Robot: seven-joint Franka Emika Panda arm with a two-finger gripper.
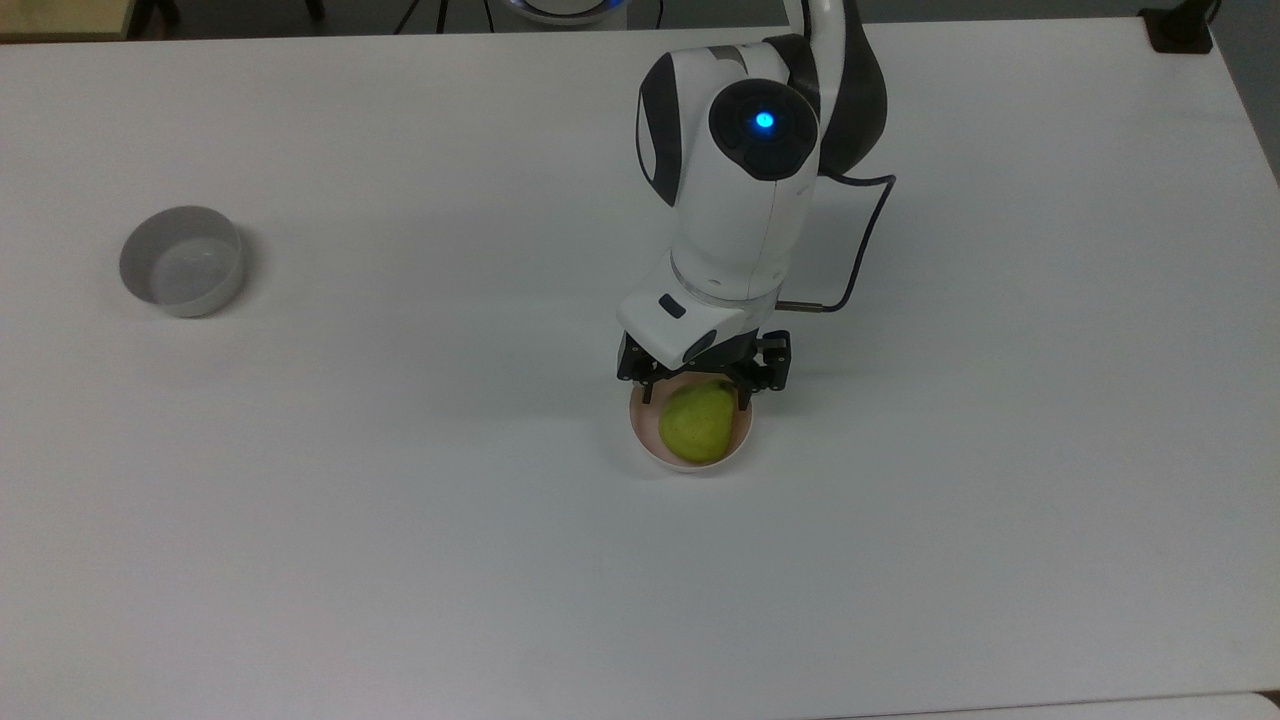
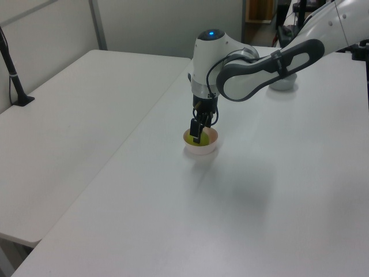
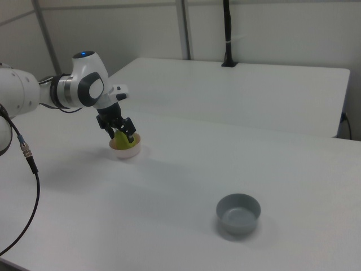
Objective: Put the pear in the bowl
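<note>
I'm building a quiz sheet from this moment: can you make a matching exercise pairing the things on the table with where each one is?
Things:
1. pear
2. pink bowl
3. grey bowl
4. gripper

Places:
A. alone at the top view's left
B. lying inside the pink bowl
C. just over the pink bowl
D. on the table, under the arm's tip

Pairs: 1-B, 2-D, 3-A, 4-C
</note>
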